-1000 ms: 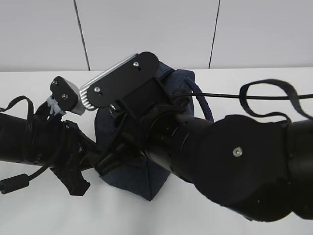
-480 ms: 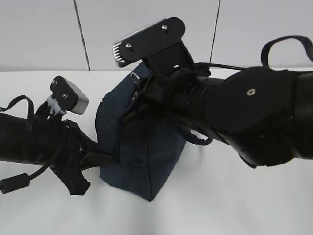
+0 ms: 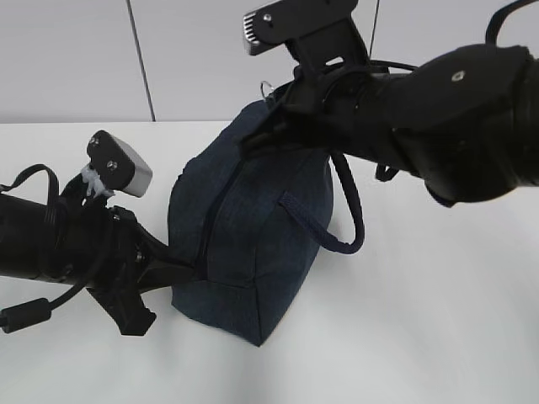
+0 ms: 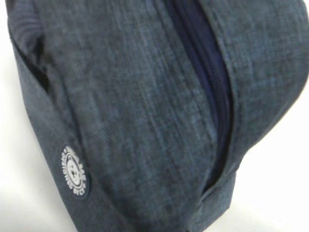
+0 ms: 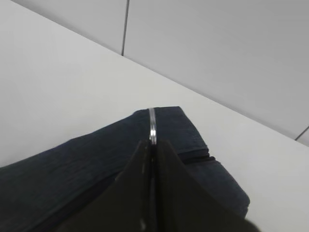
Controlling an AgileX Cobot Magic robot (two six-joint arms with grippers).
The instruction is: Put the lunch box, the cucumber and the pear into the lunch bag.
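The dark navy lunch bag (image 3: 244,227) stands on the white table and fills the left wrist view (image 4: 135,111). Its zipper (image 4: 215,82) runs shut along the side. My right gripper (image 5: 152,144) is shut on the metal ring pull (image 5: 152,124) at the bag's raised top end; the ring also shows in the exterior view (image 3: 266,87). My left gripper (image 3: 178,269) is at the bag's lower left edge and seems pinched on the fabric; its fingers are out of the left wrist view. The lunch box, cucumber and pear are out of view.
The bag's looped handle (image 3: 347,220) hangs down its right side. A round white badge (image 4: 75,171) marks the bag's side. The white table (image 3: 438,320) meets a grey panelled wall (image 3: 67,59) behind.
My right arm has risen and swung up to the right with the ring pull. The bag's top has been drawn up and most of the bag is uncovered. The left arm has not moved.
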